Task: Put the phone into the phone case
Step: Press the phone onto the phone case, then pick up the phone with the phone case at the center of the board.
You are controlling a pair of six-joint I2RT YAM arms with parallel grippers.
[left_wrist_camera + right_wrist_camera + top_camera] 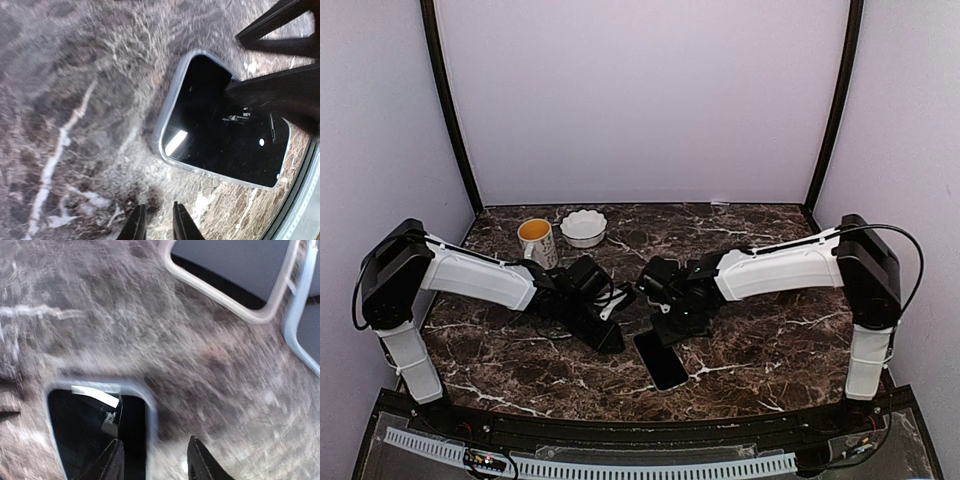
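Observation:
The black phone [662,360] lies flat, screen up, on the marble table near the front middle. A clear case rim [167,117] runs round its edge wherever it shows, also in the right wrist view [150,410]. My left gripper [159,225] hangs low over bare marble just beside one short end of the phone, its jaws a narrow gap apart with nothing between them. My right gripper [155,462] is open and straddles the phone's long edge, one finger [111,460] over the screen and the other over the table. Its dark fingers [280,85] touch or hover at the phone's far end.
A yellow-lined mug [536,242] and a white fluted bowl [584,227] stand at the back left. The table's front edge with a pale rail [620,465] lies close in front of the phone. A pale frame [225,300] shows beyond the marble.

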